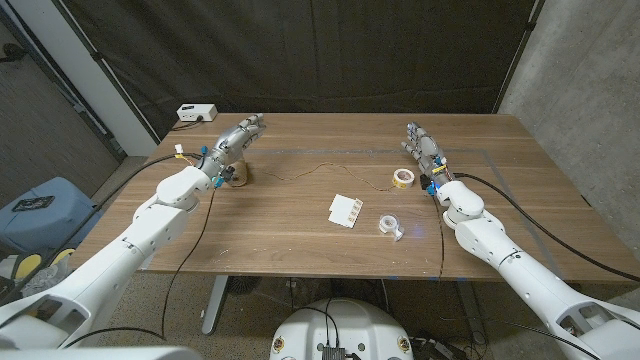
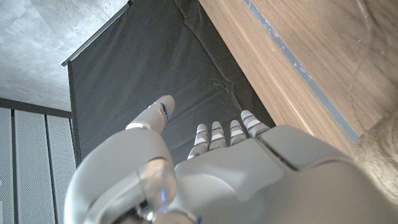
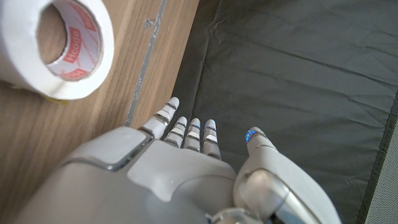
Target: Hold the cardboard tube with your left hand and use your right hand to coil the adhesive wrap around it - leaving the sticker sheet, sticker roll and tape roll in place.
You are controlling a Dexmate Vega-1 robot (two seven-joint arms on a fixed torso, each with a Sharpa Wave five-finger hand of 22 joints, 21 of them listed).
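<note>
The cardboard tube [image 1: 238,176] stands near the table's left side, and it shows as a blurred brown shape [image 2: 380,155] in the left wrist view. My left hand [image 1: 236,140] is just beside and behind it, fingers straight and apart, holding nothing. The adhesive wrap [image 1: 320,168] lies as a thin wavy strand from the tube toward the tape roll [image 1: 403,177]. My right hand [image 1: 425,148] is open just behind and right of that roll, whose white side with red print [image 3: 59,46] shows in the right wrist view. The sticker sheet [image 1: 346,210] and sticker roll [image 1: 390,224] lie mid-table.
A white box [image 1: 196,112] sits at the table's back left corner. A dark curtain [image 1: 330,50] hangs behind the table. A blue bin [image 1: 40,205] stands on the floor to the left. Grey tape lines [image 1: 500,160] mark the tabletop near my right hand.
</note>
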